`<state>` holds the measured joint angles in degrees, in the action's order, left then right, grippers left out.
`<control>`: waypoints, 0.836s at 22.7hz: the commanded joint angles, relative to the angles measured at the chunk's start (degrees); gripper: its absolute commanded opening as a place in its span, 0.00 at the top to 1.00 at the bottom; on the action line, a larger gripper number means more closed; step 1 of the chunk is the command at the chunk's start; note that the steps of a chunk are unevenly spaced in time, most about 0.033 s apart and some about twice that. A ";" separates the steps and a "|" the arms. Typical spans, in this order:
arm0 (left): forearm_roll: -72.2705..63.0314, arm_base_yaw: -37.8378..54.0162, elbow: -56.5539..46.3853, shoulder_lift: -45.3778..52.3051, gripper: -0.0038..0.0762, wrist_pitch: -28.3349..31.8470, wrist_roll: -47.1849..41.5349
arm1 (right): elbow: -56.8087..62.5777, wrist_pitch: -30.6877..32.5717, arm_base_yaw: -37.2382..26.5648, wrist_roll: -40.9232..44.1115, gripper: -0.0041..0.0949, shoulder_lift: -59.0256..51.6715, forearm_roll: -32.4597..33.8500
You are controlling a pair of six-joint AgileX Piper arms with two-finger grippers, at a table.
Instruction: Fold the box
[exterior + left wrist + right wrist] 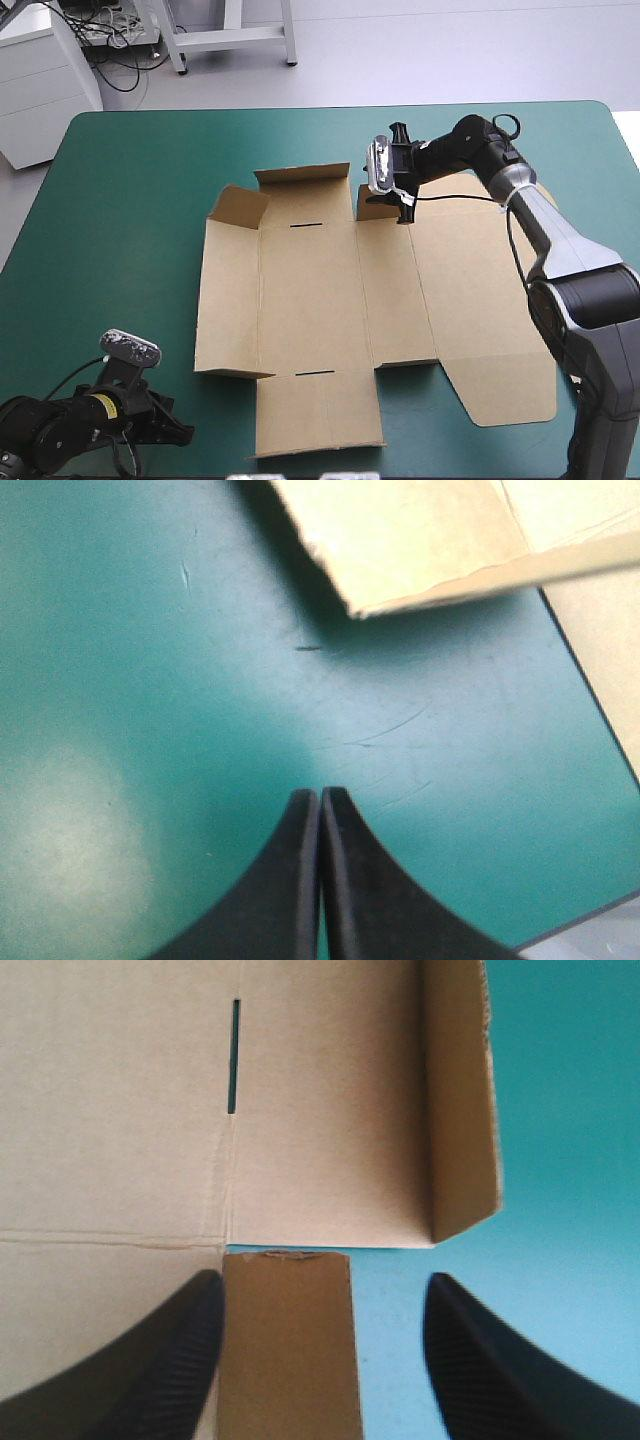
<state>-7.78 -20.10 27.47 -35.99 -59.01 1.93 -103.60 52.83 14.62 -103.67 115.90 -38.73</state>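
Note:
The brown box [320, 300] lies open and mostly flat in the middle of the teal-green table, with short flaps standing up along its far and left edges. My right gripper [400, 172] hovers at the box's far edge, open. In the right wrist view a small raised flap [285, 1350] stands between the spread fingers of the right gripper [322, 1285], nearer one finger, with the slotted panel [120, 1110] ahead. My left gripper [172, 428] rests near the table's front left corner, away from the box. Its fingers [320, 798] are shut on nothing, and a box corner [420, 550] lies ahead.
The box's long lid panel [480, 300] reaches toward the table's right side. Bare teal-green cover [120, 230] surrounds the box on the left and far sides. The table's front edge runs close behind the left gripper.

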 commanded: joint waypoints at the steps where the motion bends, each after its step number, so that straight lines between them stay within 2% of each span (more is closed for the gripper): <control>1: -0.64 -0.12 1.81 -0.21 0.99 1.83 -0.34 | -1.90 -3.33 -0.08 2.57 0.19 -3.61 -3.45; 3: -0.64 -0.12 1.81 -0.21 0.99 1.83 -0.34 | -1.90 -3.33 -0.08 7.35 0.19 -4.79 -3.15; 6: -0.64 -0.12 1.81 -0.21 0.99 1.83 -0.34 | -1.90 -3.33 -0.20 20.24 0.23 -8.28 -1.28; 8: -0.64 -0.12 1.81 -0.21 0.99 1.83 -0.34 | -1.90 -2.39 -0.20 27.95 0.38 -10.94 2.01; 9: -0.64 -0.12 1.81 -0.21 0.99 1.83 -0.34 | -1.90 -0.90 -0.20 31.07 0.53 -12.42 4.09; 10: -0.60 -0.12 1.81 -0.21 0.99 1.83 -0.23 | -1.90 0.03 -0.20 34.02 0.62 -13.21 4.97; 12: -0.36 -0.12 1.81 -0.21 0.99 1.83 -0.23 | -1.90 2.41 -0.20 38.55 0.89 -14.87 6.88; 13: -0.21 -0.12 1.81 -0.21 0.99 1.83 -0.23 | -1.90 3.42 -0.20 40.01 0.99 -15.54 7.56; 14: -0.21 -0.12 1.81 -0.21 0.99 1.83 -0.23 | -1.90 4.29 -0.20 42.27 0.96 -16.22 8.53; 17: -0.21 -0.12 1.81 -0.21 0.99 1.83 -0.23 | -1.90 5.21 -0.20 50.42 0.96 -17.86 12.21; 19: -0.21 -0.12 1.81 -0.21 0.99 1.83 -0.23 | -1.90 6.46 -0.20 59.32 0.96 -19.10 16.90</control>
<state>-7.60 -20.10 27.47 -35.99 -59.01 1.93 -103.60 59.72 14.62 -52.87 100.96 -24.45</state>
